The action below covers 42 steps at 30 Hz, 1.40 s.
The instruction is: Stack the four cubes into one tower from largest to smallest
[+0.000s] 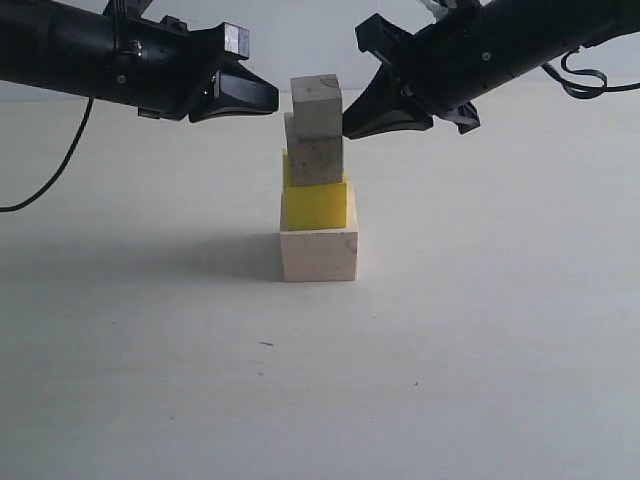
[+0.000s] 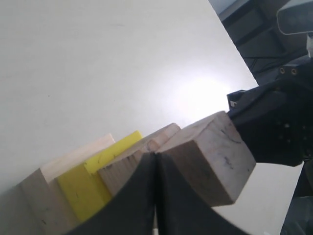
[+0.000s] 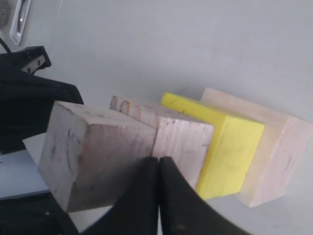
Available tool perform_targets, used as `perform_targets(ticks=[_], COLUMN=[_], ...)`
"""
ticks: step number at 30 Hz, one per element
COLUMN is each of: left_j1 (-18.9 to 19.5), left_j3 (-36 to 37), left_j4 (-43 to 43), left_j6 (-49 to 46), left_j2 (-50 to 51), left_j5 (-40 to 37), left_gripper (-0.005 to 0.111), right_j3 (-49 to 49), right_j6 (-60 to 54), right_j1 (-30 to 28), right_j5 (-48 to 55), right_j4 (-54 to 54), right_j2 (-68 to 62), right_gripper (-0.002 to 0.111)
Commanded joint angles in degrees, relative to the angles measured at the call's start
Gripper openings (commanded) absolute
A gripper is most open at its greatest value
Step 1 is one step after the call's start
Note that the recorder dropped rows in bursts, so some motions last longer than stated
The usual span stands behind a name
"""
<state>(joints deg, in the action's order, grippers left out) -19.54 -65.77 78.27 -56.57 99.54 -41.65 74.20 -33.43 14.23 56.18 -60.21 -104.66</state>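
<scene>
The left pincer (image 1: 258, 97) and right pincer (image 1: 356, 124), both closed empty, flank the top cube (image 1: 316, 106); any nudge could topple it.

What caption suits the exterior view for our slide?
Finished tower: large wood cube, yellow cube, speckled medium cube, small cube on top; left gripper and right gripper shut beside it.

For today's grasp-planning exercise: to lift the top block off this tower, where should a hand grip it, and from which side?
Pinch the top block by its two side faces, coming down from above: they are flat, upright and parallel, and a sideways push could topple the uneven tower.
</scene>
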Motion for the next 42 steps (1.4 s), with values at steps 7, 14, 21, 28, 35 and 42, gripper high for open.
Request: perform_targets(ticks=[7, 14, 21, 28, 35, 42], left_j1=[0.1, 0.1, 0.1, 0.1, 0.1, 0.1], left_j3=[0.1, 0.1, 0.1, 0.1, 0.1, 0.1], left_j4=[0.0, 0.0, -0.01, -0.01, -0.01, -0.01], left_j6=[0.25, 0.25, 0.25, 0.25, 0.25, 0.25], left_j2=[-0.5, -0.5, -0.5, -0.5, -0.5, -0.5], left_j5=[-0.39, -0.39, -0.51, -0.51, -0.51, -0.51], left_gripper=[0.0, 0.0, 0.0, 0.0, 0.0, 0.0], right_j3=[0.53, 0.53, 0.53, 0.53, 0.53, 0.53], right_j6=[-1.54, -1.38, -1.06, -1.06, -1.29, -2.48], right_j1=[-0.29, -0.29, -0.29, -0.29, -0.29, -0.29], right_j5=[0.66, 0.5, 0.82, 1.07, 1.07, 1.45], right_j4=[-1.81, -1.57, -1.45, -1.45, -1.57, -1.73], right_j2=[0.01, 2.15, 1.93, 1.93, 1.93, 1.93], right_gripper=[0.0, 0.0, 0.0, 0.0, 0.0, 0.0])
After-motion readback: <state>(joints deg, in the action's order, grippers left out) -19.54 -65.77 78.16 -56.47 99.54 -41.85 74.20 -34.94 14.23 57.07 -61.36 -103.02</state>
